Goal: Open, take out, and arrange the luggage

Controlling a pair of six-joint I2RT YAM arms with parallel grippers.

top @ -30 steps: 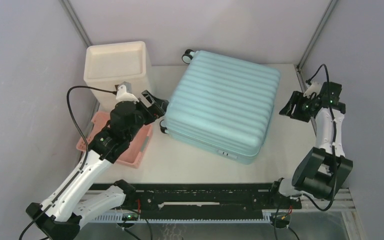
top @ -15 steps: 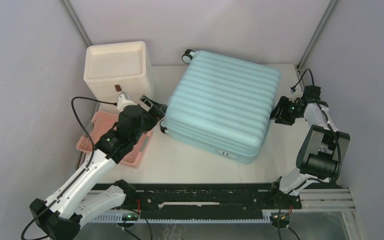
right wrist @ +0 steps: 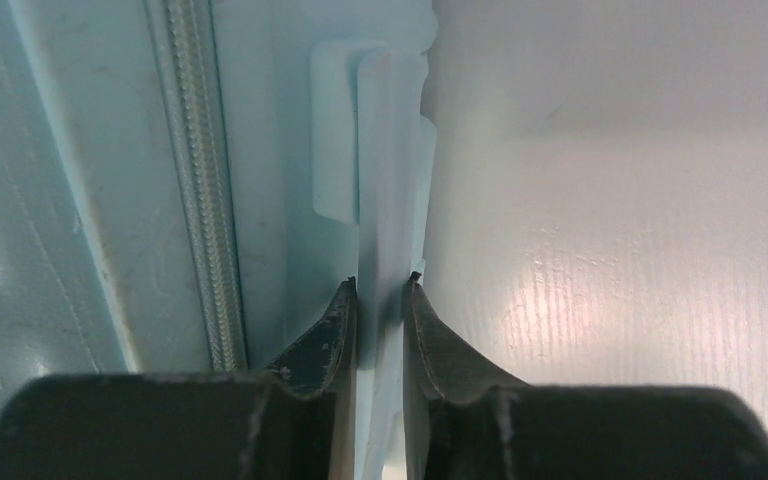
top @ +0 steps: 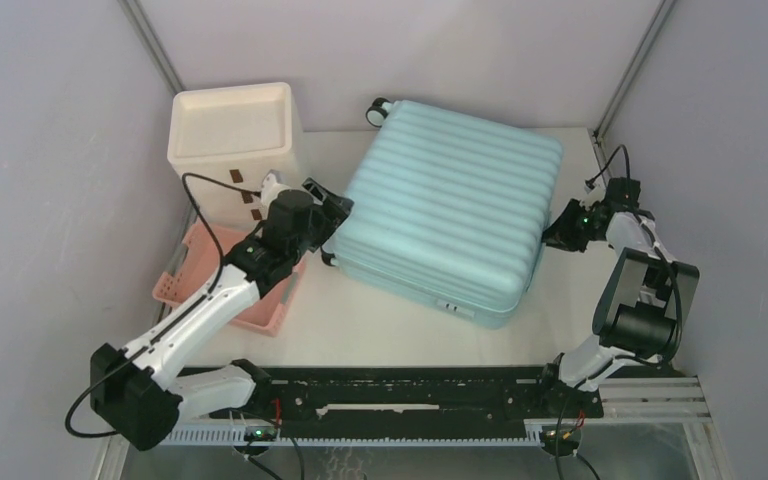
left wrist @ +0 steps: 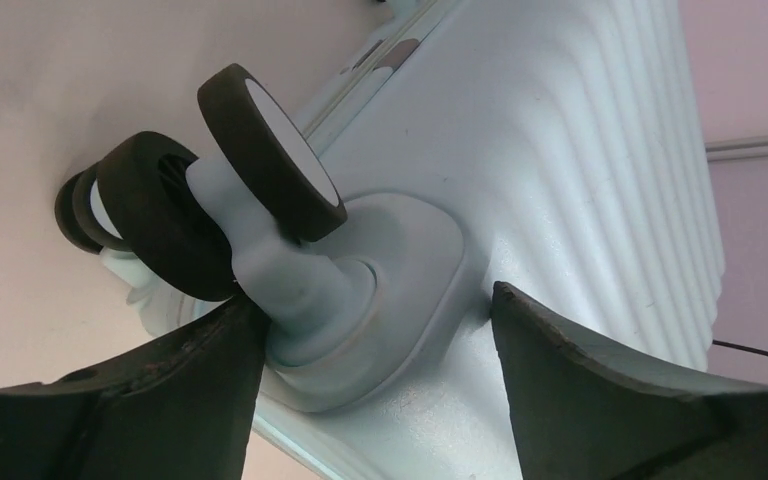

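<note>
The large pale aqua ribbed hard-shell luggage point(top: 450, 205) lies flat and zipped shut on the white desk point(top: 380, 325), with nothing taken out yet. The right tool point(right wrist: 381, 288) pinches its pale blue side handle strip point(right wrist: 388, 150). The left tool point(left wrist: 370, 310) gapes around a black-and-white caster wheel point(left wrist: 272, 150).

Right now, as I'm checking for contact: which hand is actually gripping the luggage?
The right hand, pinching the pale side handle of the luggage; the left hand only stands open around a caster wheel.
</note>
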